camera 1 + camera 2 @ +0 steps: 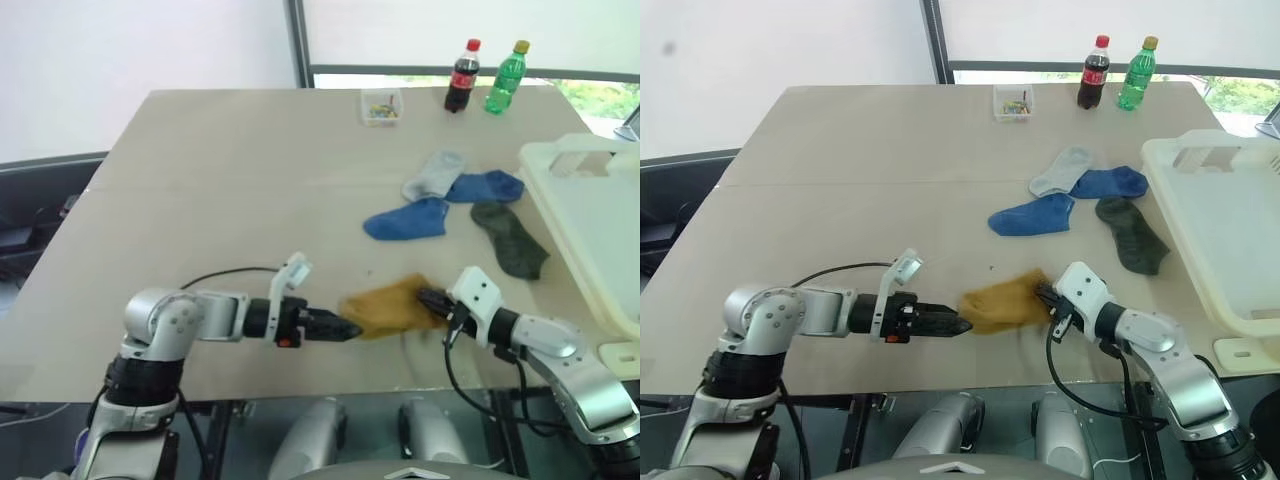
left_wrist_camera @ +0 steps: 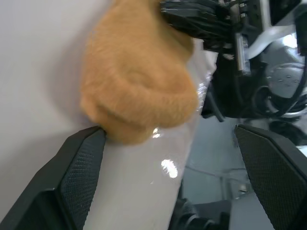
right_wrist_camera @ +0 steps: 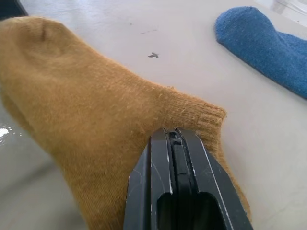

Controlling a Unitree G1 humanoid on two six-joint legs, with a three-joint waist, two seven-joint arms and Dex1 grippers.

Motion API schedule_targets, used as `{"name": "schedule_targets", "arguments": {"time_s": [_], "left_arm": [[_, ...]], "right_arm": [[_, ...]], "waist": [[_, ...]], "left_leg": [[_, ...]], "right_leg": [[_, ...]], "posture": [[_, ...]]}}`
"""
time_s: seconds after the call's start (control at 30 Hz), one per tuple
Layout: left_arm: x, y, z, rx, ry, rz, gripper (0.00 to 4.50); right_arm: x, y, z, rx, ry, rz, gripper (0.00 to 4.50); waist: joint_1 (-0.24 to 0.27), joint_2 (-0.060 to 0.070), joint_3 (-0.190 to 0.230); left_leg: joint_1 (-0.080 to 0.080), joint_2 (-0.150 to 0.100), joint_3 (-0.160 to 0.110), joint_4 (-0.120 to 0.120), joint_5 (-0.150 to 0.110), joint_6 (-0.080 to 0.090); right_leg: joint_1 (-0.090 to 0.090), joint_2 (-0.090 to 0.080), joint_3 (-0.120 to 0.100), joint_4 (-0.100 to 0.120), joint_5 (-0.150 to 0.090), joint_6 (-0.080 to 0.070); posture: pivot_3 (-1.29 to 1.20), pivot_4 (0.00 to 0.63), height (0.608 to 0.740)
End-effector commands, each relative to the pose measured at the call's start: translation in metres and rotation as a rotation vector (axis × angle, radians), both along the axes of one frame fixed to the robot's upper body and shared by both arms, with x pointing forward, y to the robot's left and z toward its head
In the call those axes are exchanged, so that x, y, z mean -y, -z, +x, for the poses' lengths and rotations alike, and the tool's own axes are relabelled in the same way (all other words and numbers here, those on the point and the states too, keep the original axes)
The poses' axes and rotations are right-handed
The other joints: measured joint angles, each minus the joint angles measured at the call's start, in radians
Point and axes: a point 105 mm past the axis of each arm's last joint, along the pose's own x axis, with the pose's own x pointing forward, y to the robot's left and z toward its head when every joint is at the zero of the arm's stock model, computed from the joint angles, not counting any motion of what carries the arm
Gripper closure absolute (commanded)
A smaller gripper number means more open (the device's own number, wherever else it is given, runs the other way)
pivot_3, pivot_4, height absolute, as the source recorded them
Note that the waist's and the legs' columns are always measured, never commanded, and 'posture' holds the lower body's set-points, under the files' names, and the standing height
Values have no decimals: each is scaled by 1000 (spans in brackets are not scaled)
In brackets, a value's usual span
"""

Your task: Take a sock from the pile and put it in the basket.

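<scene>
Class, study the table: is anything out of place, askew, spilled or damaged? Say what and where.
Little stands out. The mustard sock lies apart from the pile, near the table's front edge, pinched at its cuff by the shut right gripper, with the open left gripper at its toe. Both bottles stand upright; nothing looks spilled or damaged.

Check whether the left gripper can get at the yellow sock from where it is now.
Probably yes: the left gripper is open at the yellow sock on its free end, one finger touching it; the right gripper pinches the far end.
</scene>
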Motion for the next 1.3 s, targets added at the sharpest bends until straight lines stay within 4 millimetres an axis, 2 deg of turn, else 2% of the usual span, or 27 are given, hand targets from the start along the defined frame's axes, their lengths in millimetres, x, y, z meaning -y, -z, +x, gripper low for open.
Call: {"name": "schedule_targets", "arguments": {"time_s": [0.03, 0.17, 0.37, 0.57, 0.83, 0.93, 1.17, 1.3], "left_arm": [[12, -15, 1, -15, 42, -92, 0], [18, -29, 6, -32, 52, -174, 0], [19, -35, 14, -48, 44, -197, 0], [8, -31, 30, -27, -38, -160, 0], [13, -24, 34, -8, -64, -159, 0], [13, -20, 33, -7, -77, -160, 0], [16, -16, 33, -3, -81, -162, 0], [18, -16, 33, 1, -74, -164, 0]], "right_arm": [[-4, -9, -1, 43, -21, 5, 4377], [-3, -12, 1, 48, -12, 9, 4377], [-9, -15, 3, 56, -21, 19, 4377], [-15, -21, 7, 71, -24, 32, 4377], [4, -29, 4, 85, 5, -30, 4377], [13, -20, -2, 45, 1, -58, 4377], [19, 36, -3, -125, -23, -159, 4377], [19, 35, 0, -133, -18, -138, 4377]], "waist": [[2, 0, 0], [3, 0, 0], [3, 0, 0], [4, 0, 0], [8, 0, 0], [9, 0, 0], [5, -2, -1], [4, -5, -4]], "left_leg": [[0, 0, 0, 0, 0, 0], [-2, 0, 0, 0, 0, 0], [-3, 0, 1, 0, 2, -3], [-8, 0, 1, 1, 3, -4], [-9, -1, 0, 1, 3, -4], [-9, -1, 0, 1, 3, -4], [-8, 0, 1, 1, 3, -4], [-5, 0, 2, 1, 2, -4]], "right_leg": [[0, 0, 0, 0, 0, 0], [-2, 0, 0, 0, 0, 0], [-3, 0, 0, 0, 0, 0], [-7, 0, 1, 1, 0, 0], [-8, 0, 0, 1, 0, 0], [-8, 0, 0, 0, 0, 0], [-7, 0, 1, 1, 0, 0], [-5, 0, 1, 1, 0, 0]], "posture": [[0, 150, 740], [0, 150, 740], [0, 150, 740], [0, 150, 740], [0, 150, 740], [0, 150, 740], [0, 150, 740], [0, 150, 740]]}}
